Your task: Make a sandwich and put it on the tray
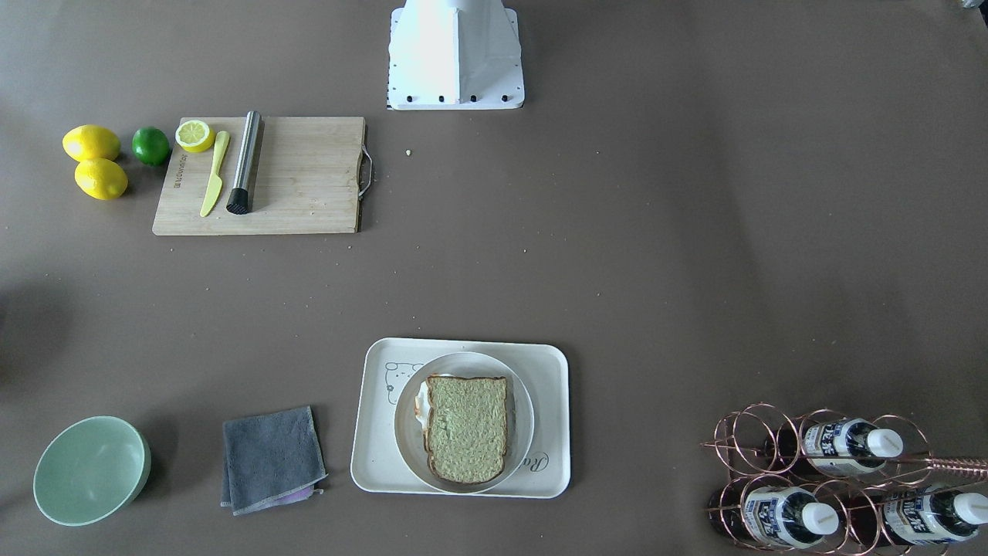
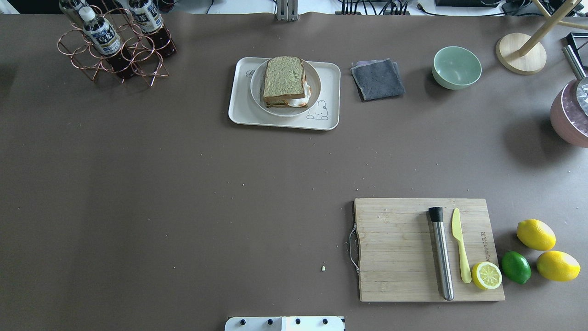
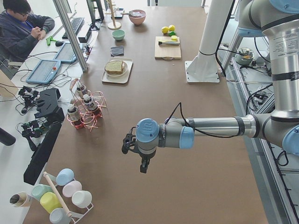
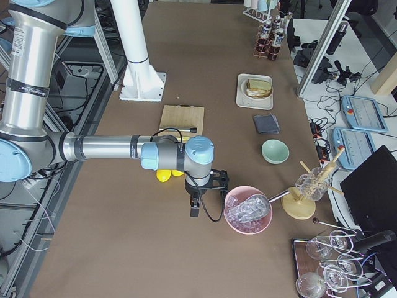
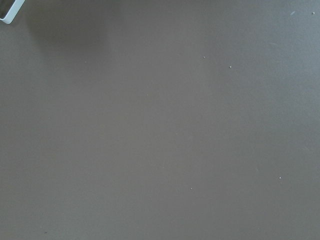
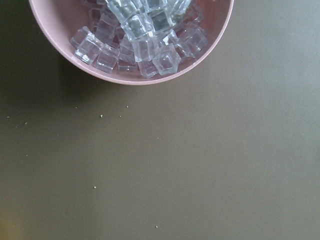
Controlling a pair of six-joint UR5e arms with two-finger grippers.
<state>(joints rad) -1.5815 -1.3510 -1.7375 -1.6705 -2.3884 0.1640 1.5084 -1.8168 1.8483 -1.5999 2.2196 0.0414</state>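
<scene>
The sandwich, greenish-tan bread with white egg showing at its edge, lies on a round white plate. The plate stands on the cream-white tray at the table's far middle. The sandwich also shows in the front-facing view on the tray. My left gripper hangs over bare table far from the tray, near the table's left end. My right gripper hangs beside the pink ice bowl. Both show only in the side views, so I cannot tell if they are open or shut.
A wooden cutting board carries a steel muddler, a yellow knife and a half lemon. Two lemons and a lime lie beside it. A grey cloth, green bowl and bottle rack line the far edge.
</scene>
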